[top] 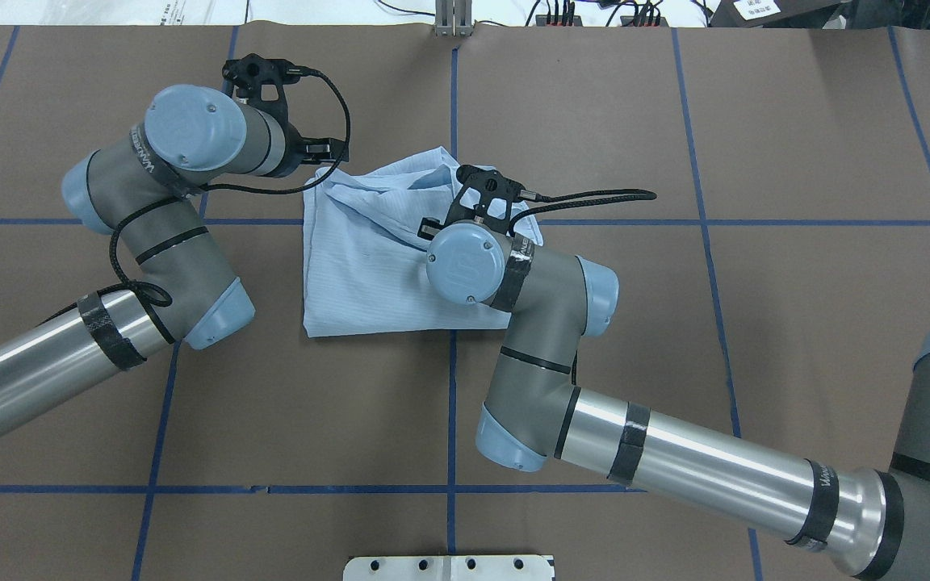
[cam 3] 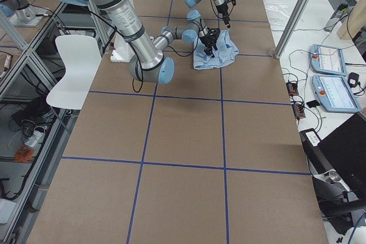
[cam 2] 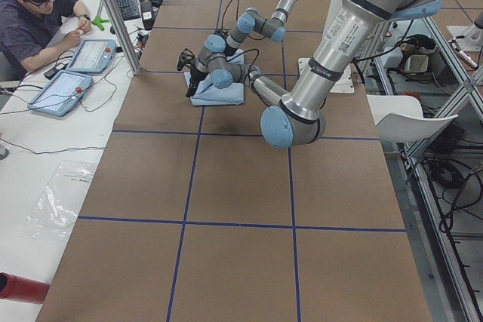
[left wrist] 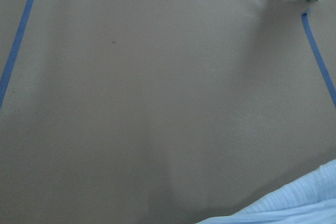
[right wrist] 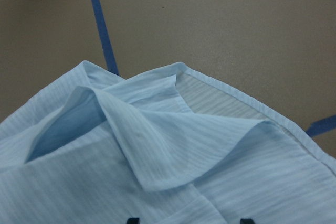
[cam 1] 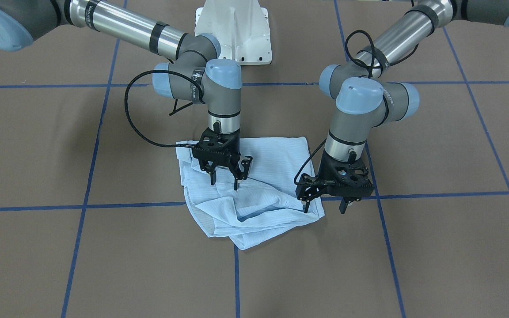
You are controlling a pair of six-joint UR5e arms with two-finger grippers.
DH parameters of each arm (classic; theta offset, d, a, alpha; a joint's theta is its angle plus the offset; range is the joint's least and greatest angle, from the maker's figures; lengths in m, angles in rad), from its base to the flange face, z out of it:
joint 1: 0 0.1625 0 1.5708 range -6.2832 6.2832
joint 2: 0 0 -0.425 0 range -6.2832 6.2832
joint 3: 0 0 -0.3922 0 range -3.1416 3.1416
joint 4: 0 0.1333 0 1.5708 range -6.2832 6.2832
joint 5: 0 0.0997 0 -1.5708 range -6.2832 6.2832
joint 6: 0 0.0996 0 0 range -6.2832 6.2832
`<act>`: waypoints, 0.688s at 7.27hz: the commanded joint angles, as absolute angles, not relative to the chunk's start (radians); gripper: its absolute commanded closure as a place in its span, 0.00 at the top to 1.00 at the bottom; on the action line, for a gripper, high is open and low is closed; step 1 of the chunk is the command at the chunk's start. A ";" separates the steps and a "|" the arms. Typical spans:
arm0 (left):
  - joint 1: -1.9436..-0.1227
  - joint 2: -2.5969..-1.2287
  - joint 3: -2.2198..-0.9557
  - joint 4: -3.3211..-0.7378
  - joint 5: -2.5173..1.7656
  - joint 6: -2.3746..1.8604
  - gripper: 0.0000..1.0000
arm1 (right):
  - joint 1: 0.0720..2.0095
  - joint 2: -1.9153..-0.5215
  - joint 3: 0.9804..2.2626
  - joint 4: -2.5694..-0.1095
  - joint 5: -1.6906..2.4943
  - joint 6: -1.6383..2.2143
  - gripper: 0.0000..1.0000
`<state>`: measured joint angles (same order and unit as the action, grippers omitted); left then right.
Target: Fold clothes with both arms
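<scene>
Right, front view: you have the shirt (cam 1: 272,163) bunched and half folded on the table (cam 1: 413,247), ahead of the base (cam 1: 232,35), well in from every edge. Your right claw (cam 1: 224,182) hangs over it, jaws spread wide, empty. The left claw (cam 1: 324,207) stands even wider at the shirt's outer corner, gripping nothing; likely lining up a pinch there. Right wrist view: parted fingertips (right wrist: 244,221) above a raised fold. Left wrist view: mostly bare table, shirt low in frame.

The shirt (cam 1: 276,163) is light blue with fine pale stripes. The table (cam 1: 435,256) is brown, gridded with blue tape lines (cam 1: 126,204). The left arm (cam 1: 391,44) and right arm (cam 1: 122,26) are silver-grey with light blue joint caps (cam 1: 223,73); the left gripper (cam 1: 324,207), right gripper (cam 1: 224,182) and cables (cam 1: 131,119) are black.
</scene>
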<state>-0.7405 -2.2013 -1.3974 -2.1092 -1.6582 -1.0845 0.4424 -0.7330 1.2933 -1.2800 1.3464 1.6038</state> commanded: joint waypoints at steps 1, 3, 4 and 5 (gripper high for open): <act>-0.741 -2.201 -1.397 -2.111 -1.658 -1.085 1.00 | 0.436 -0.732 1.296 -1.281 1.345 1.606 0.00; -0.741 -2.201 -1.399 -2.111 -1.658 -1.085 1.00 | 0.437 -0.736 1.295 -1.282 1.344 1.606 0.00; -0.741 -2.201 -1.399 -2.111 -1.658 -1.085 1.00 | 0.443 -0.738 1.295 -1.282 1.344 1.605 0.00; -0.741 -2.201 -1.399 -2.111 -1.658 -1.085 1.00 | 0.459 -0.733 1.296 -1.282 1.347 1.580 0.00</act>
<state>-0.7409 -2.2013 -1.3988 -2.1106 -1.6582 -1.0845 0.4447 -0.7357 1.2953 -1.2823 1.3445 1.5993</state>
